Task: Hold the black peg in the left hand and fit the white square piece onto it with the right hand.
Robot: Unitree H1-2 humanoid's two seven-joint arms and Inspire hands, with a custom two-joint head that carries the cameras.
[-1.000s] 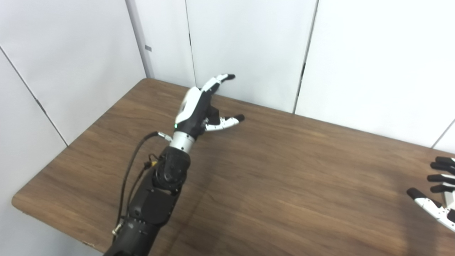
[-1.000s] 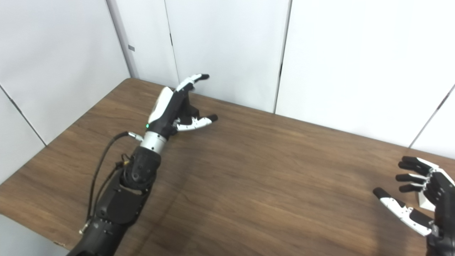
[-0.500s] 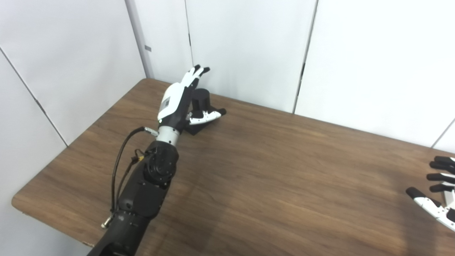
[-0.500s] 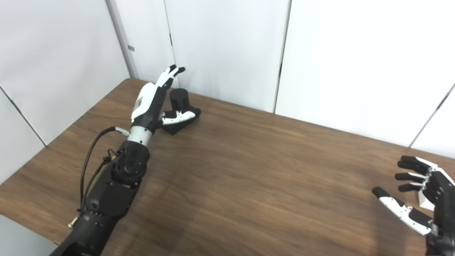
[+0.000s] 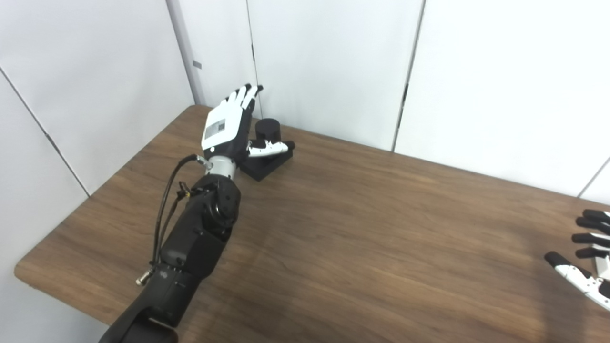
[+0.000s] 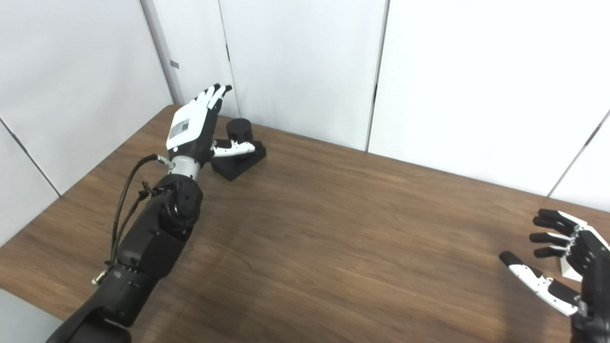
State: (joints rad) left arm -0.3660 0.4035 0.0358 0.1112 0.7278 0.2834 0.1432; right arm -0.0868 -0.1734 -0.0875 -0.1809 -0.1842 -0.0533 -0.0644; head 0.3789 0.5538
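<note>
The black peg [image 5: 268, 128], a short cylinder on a square black base [image 5: 265, 164], stands at the table's far left near the wall. My left hand [image 5: 228, 126] is open just left of it, fingers stretched upward and thumb lying across the front of the peg; I cannot tell if it touches. At the right edge my right hand [image 6: 567, 267] is open, fingers spread. The white square piece [image 6: 567, 270] rests on the table behind those fingers, mostly hidden by them. In the left eye view only a sliver of the piece [image 5: 601, 265] shows.
The brown wooden table [image 5: 362, 228] carries nothing else in view. White wall panels [image 5: 333, 62] rise directly behind its far edge, close to the peg. The table's left corner lies near my left forearm.
My left hand has swung left and turned its back toward the camera, uncovering the black peg it was hiding a second ago. The right hand has stayed in place.
</note>
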